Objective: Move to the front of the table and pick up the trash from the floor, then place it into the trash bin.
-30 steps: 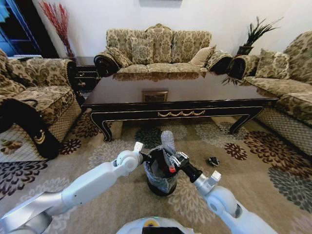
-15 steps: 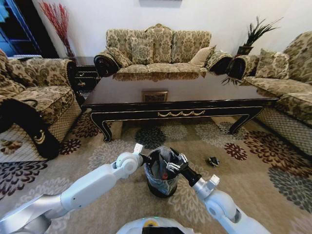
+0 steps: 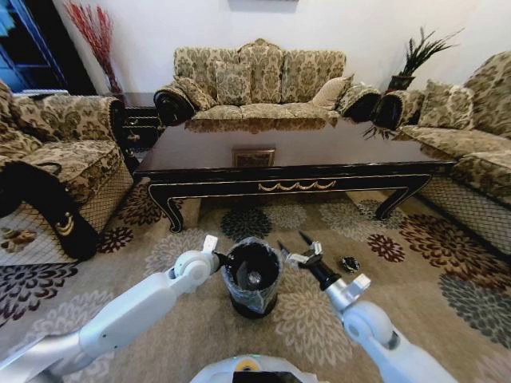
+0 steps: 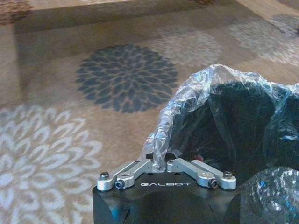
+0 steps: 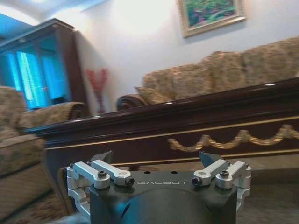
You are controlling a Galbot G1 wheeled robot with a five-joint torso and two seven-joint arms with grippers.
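Left pincer (image 3: pixel 217 257) pinched on liner at bin (image 3: pixel 251 277) rim. Right pincer (image 3: pixel 295 244) spread wide, empty, beside bin. Bottle looks binned; dark wad (image 3: pixel 349 263) lies on floor nearby, likely the next pick.

From my feed the coffee table (image 3: pixel 319 152) is glossy dark wood with gold trim. The trash bin (image 3: pixel 250 279) looks like matt black plastic, and its liner bag (image 4: pixel 196 93) is crinkly clear film. The left gripper (image 4: pixel 161 161) has brushed metal links on a smooth black body, and the carpet (image 3: pixel 423 271) is soft and woven.
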